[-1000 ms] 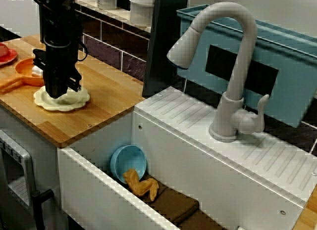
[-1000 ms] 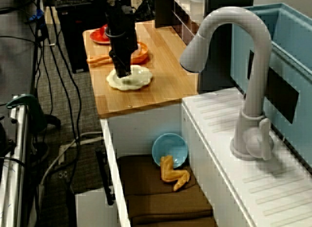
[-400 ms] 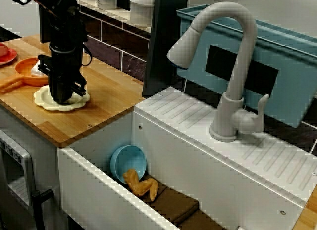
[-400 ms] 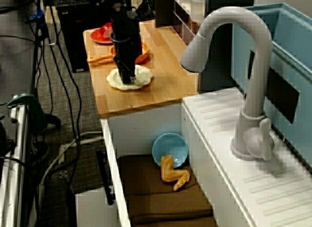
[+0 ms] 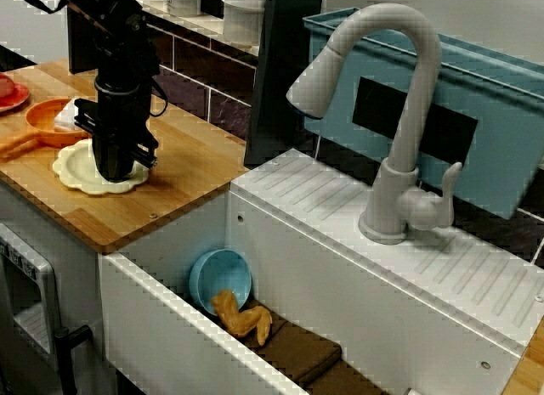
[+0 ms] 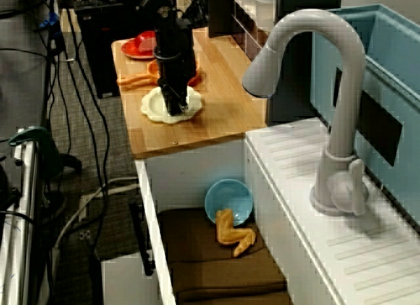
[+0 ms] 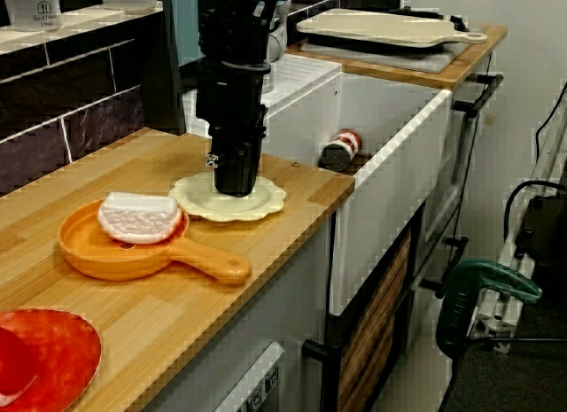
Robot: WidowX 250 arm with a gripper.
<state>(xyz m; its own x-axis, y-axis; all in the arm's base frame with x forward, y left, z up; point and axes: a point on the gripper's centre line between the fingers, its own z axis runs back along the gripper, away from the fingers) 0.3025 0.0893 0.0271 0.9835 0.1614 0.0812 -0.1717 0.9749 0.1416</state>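
One cream scalloped plate [image 7: 270, 201] lies flat on the wooden desk [image 7: 301, 177], just right of the orange pan [image 7: 106, 252]. The pincer [image 7: 236, 189] is down on its middle; it is closed. Likely light, stiff, slippery: grip the rim.

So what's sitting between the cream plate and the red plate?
The orange pan, holding a white lump, lies between the cream plate and the red plate; the view along the counter shows it.
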